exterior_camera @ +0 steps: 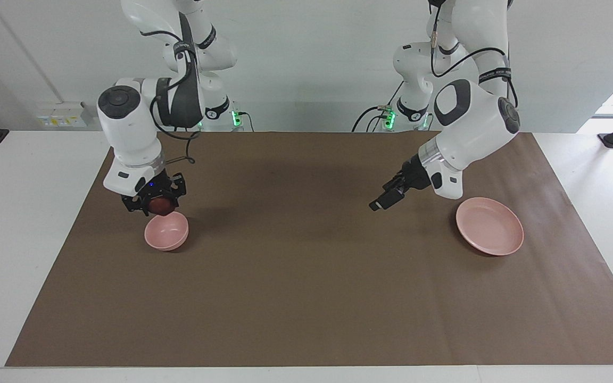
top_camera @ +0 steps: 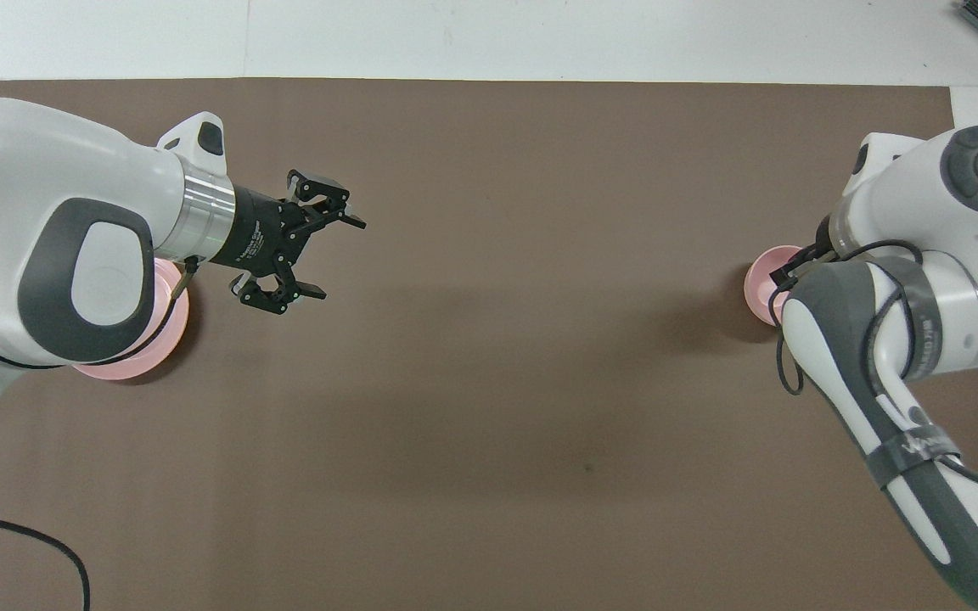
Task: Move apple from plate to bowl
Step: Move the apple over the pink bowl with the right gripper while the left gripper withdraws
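1. Risk, as we judge it: the apple [exterior_camera: 158, 205] hangs over the robot-side rim of the bowl [exterior_camera: 166, 231], not clearly over its centre. Let go here, it could clip the rim, bounce out and roll across the brown mat [exterior_camera: 306, 298].
2. Second risk: the bowl is only just wider than the apple, so there is little margin. A drop from height could tip or shove the light bowl.
3. Third risk: going lower off-centre, the fingers could knock the rim and push the bowl away.
4. Right gripper [exterior_camera: 156, 205], left-centre of the facing view: pointing straight down, pinching the apple between its fingers, just above the bowl. We see no contact between apple and bowl.
5. In the overhead view the right arm covers the gripper and apple; only a sliver of the bowl [top_camera: 759, 284] shows at the arm's left edge, so centring can't be checked there.
6. Left gripper [exterior_camera: 386, 198], right of centre in the facing view: in the air over bare mat beside the plate [exterior_camera: 489, 226], holding nothing. The overhead view shows its fingers [top_camera: 311, 293] spread wide. That arm is moving back toward its own side.
7. Plate is bare, lower right of the facing view; the apple is off it already.
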